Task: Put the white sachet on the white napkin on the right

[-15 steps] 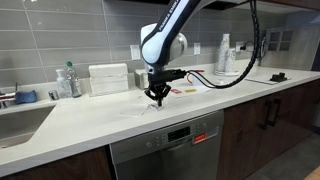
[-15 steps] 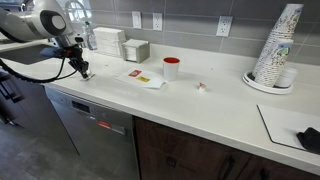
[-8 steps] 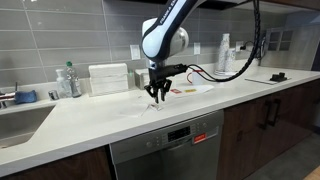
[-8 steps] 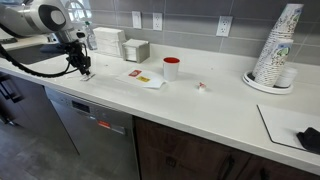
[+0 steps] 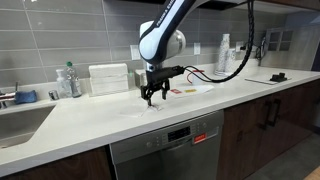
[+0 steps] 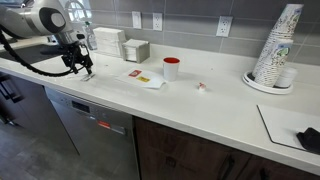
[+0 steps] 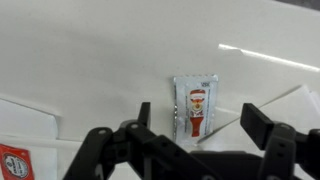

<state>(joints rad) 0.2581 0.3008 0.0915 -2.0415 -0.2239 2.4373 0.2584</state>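
Observation:
In the wrist view the white sachet [image 7: 195, 107], with its small red mark, lies flat on the pale counter between my gripper's [image 7: 202, 120] spread fingers and touches neither of them. Its near end meets the slanted edge of a white napkin [image 7: 292, 106]. How much of the sachet rests on that napkin I cannot tell. In both exterior views the open gripper [image 5: 150, 97] [image 6: 81, 69] hangs just above the counter, fingers pointing down. The sachet is too small to make out there.
Another napkin [image 6: 144, 78] carries red-marked packets, beside a red-rimmed white cup [image 6: 171, 68] and a small loose packet [image 6: 201, 87]. A white dispenser [image 5: 108, 78], a bottle [image 5: 66, 80] and a sink [image 5: 20, 120] stand nearby. Stacked paper cups [image 6: 279, 48] are further along.
The gripper has gone from shut to open and lifted slightly. The sachet is let go and lies on the surface beneath it.

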